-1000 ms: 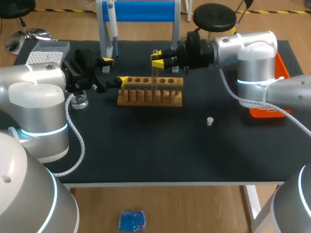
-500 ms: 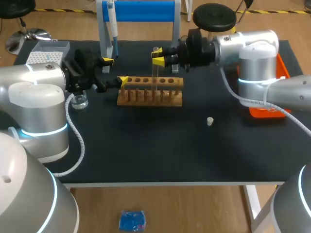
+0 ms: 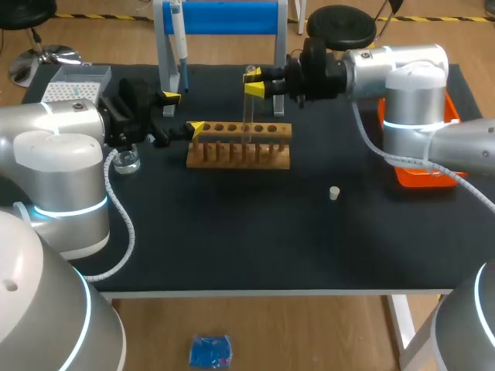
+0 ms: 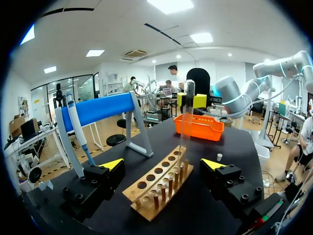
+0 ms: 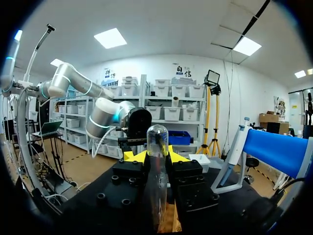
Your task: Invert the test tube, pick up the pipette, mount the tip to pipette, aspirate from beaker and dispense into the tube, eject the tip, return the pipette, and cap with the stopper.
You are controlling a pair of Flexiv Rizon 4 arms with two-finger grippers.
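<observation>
My right gripper (image 3: 254, 83) is shut on a clear test tube (image 3: 247, 108) near its upper end. The tube hangs upright over the wooden rack (image 3: 240, 147), its lower end at the rack's row of holes. In the right wrist view the tube (image 5: 156, 166) stands between the fingers with its rounded end up. My left gripper (image 3: 183, 113) is open at the rack's left end; in its wrist view the rack (image 4: 159, 183) lies between its fingers (image 4: 112, 164). The pipette (image 3: 179, 39) hangs on the blue stand. A glass beaker (image 3: 126, 161) sits under the left arm. The small stopper (image 3: 334, 193) lies on the mat.
A tip box (image 3: 73, 83) stands at the back left. An orange tray (image 3: 433, 174) sits at the right edge, partly behind my right arm. The blue stand's legs (image 3: 166, 73) rise just behind the rack.
My right gripper has risen and drawn back slightly to the right, lifting the test tube higher over the rack. The left arm has stayed put.
</observation>
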